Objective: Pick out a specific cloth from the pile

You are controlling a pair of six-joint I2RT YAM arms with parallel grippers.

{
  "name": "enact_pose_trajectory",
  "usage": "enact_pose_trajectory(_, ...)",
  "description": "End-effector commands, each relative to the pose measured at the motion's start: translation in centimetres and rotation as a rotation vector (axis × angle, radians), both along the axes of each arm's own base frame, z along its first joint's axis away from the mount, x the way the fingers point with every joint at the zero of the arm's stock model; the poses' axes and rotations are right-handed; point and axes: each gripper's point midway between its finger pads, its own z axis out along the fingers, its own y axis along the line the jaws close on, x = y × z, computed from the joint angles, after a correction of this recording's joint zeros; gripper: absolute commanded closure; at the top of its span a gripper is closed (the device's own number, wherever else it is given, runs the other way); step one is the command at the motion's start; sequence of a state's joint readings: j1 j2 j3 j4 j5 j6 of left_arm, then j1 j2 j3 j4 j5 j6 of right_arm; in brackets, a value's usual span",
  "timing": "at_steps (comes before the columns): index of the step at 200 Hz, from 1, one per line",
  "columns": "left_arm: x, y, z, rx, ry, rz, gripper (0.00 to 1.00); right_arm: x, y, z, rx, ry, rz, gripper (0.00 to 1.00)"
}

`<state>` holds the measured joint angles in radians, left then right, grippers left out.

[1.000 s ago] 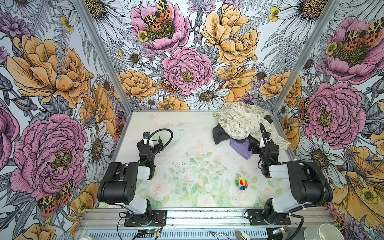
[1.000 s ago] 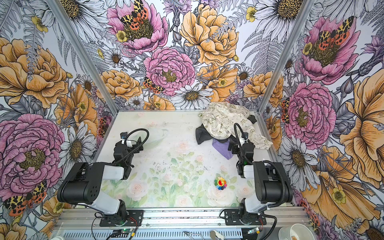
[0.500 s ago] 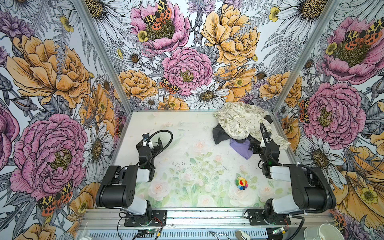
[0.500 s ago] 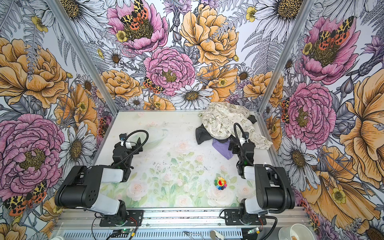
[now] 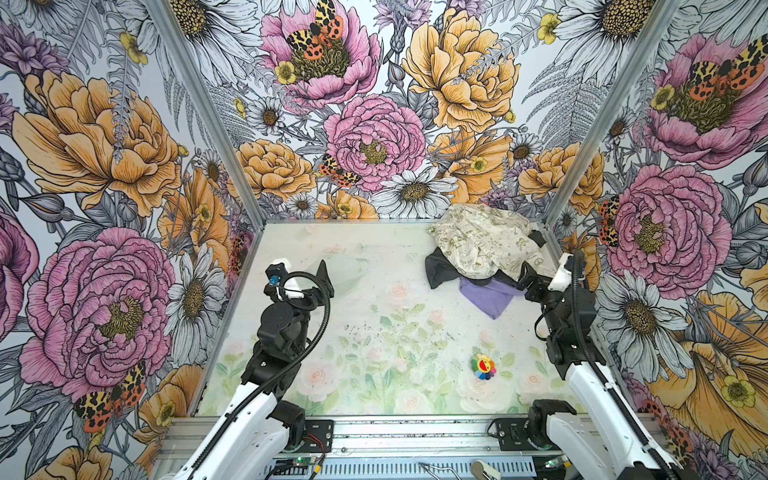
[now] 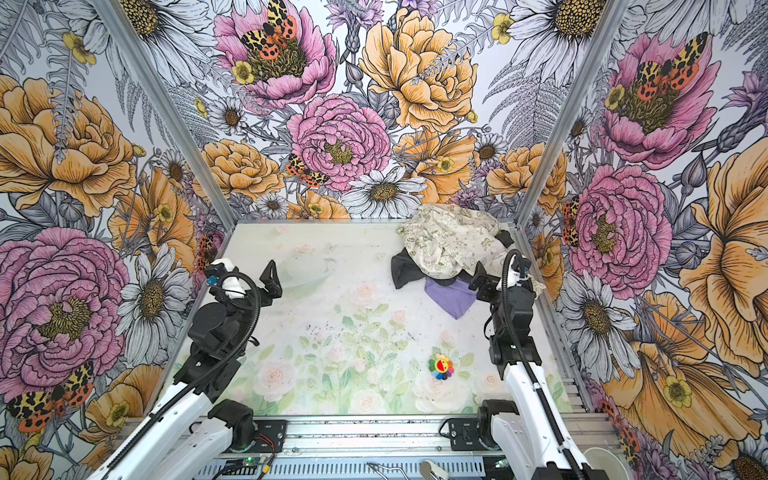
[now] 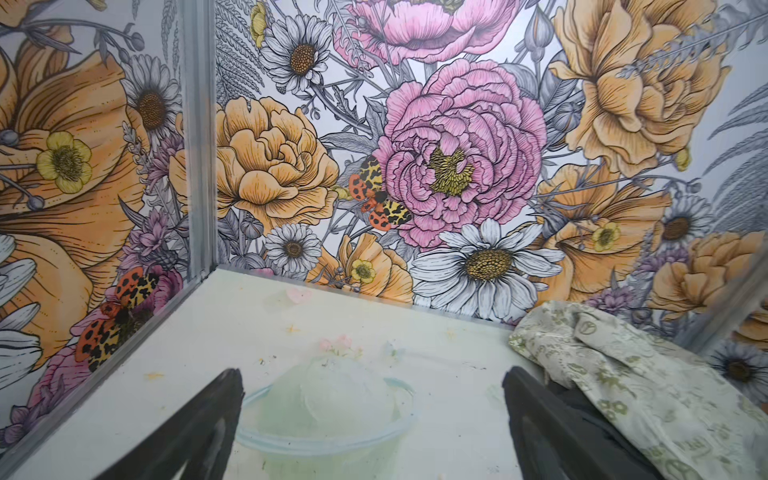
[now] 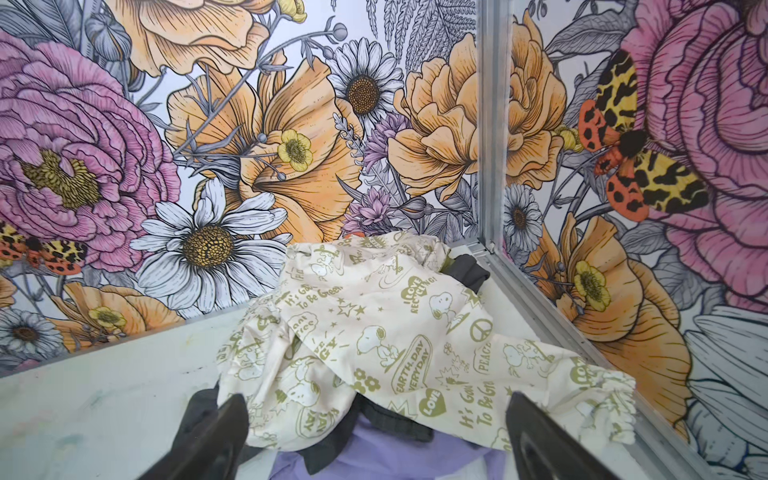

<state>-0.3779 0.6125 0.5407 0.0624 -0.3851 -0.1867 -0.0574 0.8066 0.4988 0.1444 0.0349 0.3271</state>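
Note:
The pile lies in the far right corner. A cream cloth with olive-green prints (image 5: 486, 245) (image 6: 453, 245) (image 8: 395, 340) covers a black cloth (image 5: 440, 270) (image 6: 405, 270). The lavender cloth (image 5: 488, 297) (image 6: 451, 297) (image 8: 415, 453) sticks out flat from under the pile's near edge. My right gripper (image 5: 525, 278) (image 6: 478, 278) (image 8: 374, 399) is open just right of the lavender cloth, pointing at the pile and holding nothing. My left gripper (image 5: 322, 282) (image 6: 270, 282) (image 7: 370, 374) hangs open and empty over the left half of the table.
A small rainbow flower toy (image 5: 483, 366) (image 6: 441, 365) lies on the table near the front right. A pale translucent bowl shape (image 7: 328, 399) (image 5: 345, 274) is printed on the table in front of the left gripper. Flowered walls with metal corner posts (image 8: 492, 166) close in the pile.
Both arms have raised their elbows. The right gripper has shifted to the right. The cloths have not moved.

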Motion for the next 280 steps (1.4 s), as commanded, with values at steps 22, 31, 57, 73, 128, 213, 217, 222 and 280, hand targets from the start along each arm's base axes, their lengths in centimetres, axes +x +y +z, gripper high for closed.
enact_pose_trajectory(22,-2.9,-3.9,-2.3,-0.012,0.251,-0.241,0.01,-1.3,1.3,-4.9,0.189,0.227,0.014,0.07)
enact_pose_trajectory(31,-3.4,-5.2,-2.0,-0.004,0.262,-0.32,0.01,-1.4,1.5,-5.7,0.229,0.25,0.014,0.09)
enact_pose_trajectory(57,-4.7,-7.9,-1.8,0.095,0.275,-0.506,0.01,-1.6,1.7,-8.3,0.308,0.328,-0.008,0.16)
enact_pose_trajectory(73,-5.2,-8.8,-1.8,0.16,0.269,-0.573,0.01,-1.7,1.8,-10.0,0.33,0.388,-0.022,0.2)
enact_pose_trajectory(128,-5.6,-7.9,-2.0,0.227,0.233,-0.534,0.01,-1.2,2.7,-14.9,0.223,0.59,-0.04,0.35)
enact_pose_trajectory(213,-5.2,-6.4,-2.1,0.224,0.233,-0.45,0.01,0.1,4.6,-18.8,0.101,0.754,-0.014,0.43)
enact_pose_trajectory(217,-5.1,-6.4,-2.2,0.223,0.234,-0.448,0.01,0.2,4.6,-18.8,0.097,0.756,-0.014,0.44)
enact_pose_trajectory(222,-5.2,-6.4,-2.2,0.223,0.233,-0.447,0.01,0.2,4.7,-19.0,0.091,0.762,-0.013,0.44)
enact_pose_trajectory(280,-5.0,-5.9,-2.1,0.209,0.235,-0.429,0.01,1.0,5.7,-20.7,0.062,0.831,0.02,0.49)
